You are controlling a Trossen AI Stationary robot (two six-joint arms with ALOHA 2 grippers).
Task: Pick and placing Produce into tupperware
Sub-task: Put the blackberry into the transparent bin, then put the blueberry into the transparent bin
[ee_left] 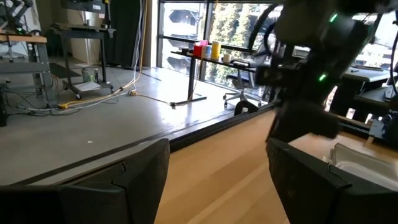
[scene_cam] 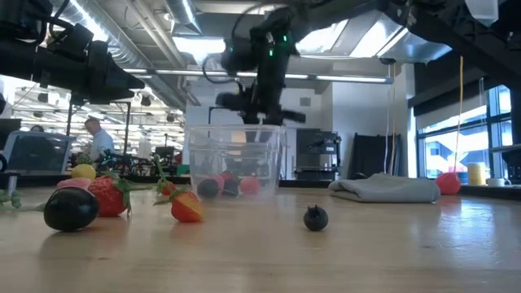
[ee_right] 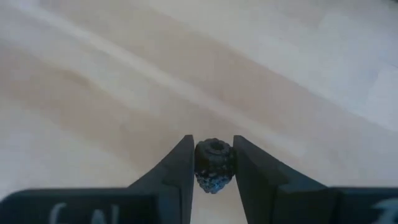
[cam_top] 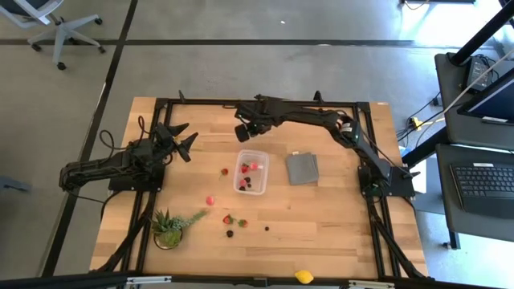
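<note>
Right pincer [ee_right: 214,163] is clamped tight, arm reaching across; left pincer [cam_top: 181,140] seemingly gapes wide.

Lemon [cam_top: 303,277] near bottom edge.

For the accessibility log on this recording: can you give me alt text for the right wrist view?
The right gripper is shut on a small, dark, bumpy blackberry-like piece of produce, pinched between its two dark fingers. Beneath it lies only the pale wooden tabletop, blurred.
</note>
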